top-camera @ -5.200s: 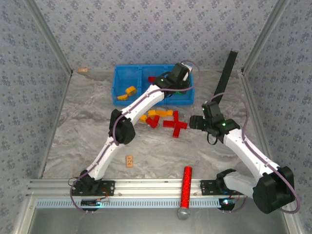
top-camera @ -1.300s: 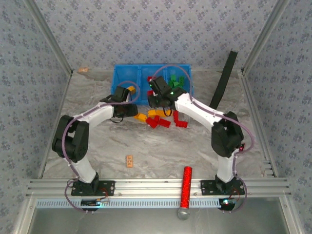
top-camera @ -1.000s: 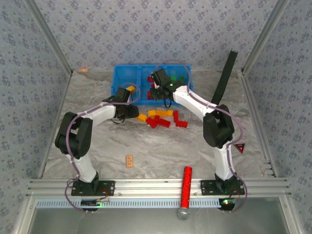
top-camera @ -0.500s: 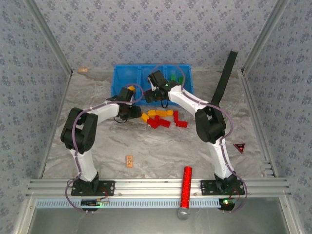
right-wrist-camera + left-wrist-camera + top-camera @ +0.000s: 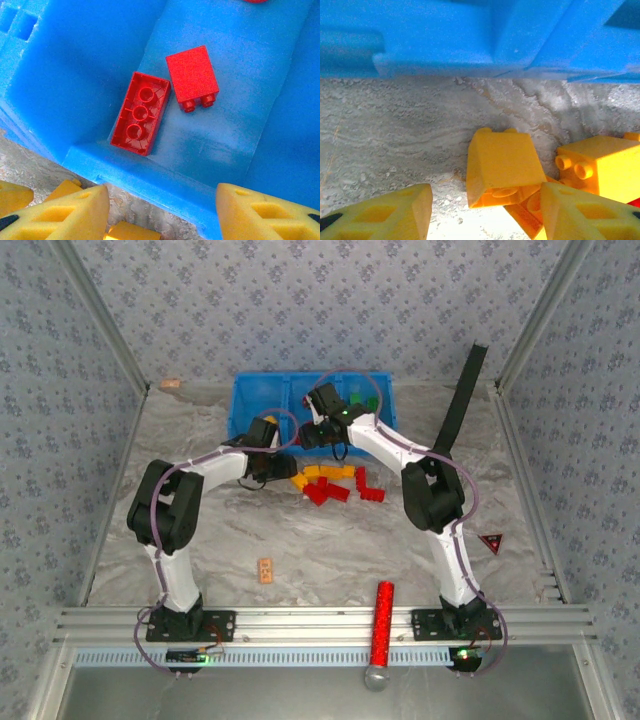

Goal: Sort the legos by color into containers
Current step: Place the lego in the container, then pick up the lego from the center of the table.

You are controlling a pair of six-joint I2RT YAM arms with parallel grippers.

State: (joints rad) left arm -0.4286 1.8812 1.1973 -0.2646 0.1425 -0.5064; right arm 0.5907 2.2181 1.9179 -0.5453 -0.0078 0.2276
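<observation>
**Sorting partway done**

Top view: the containers point(image 5: 255, 405) hold some bricks, but red and yellow legos point(image 5: 335, 483) sit clustered on the desk point(image 5: 330, 540) just in front. Both arms stretch far forward.

Left wrist: left claw point(image 5: 485, 195) spread, empty, low over a yellow brick point(image 5: 502, 165).

Right wrist: right claw point(image 5: 162, 192) spread and empty above two red bricks point(image 5: 141, 114) lying in the containers.
</observation>
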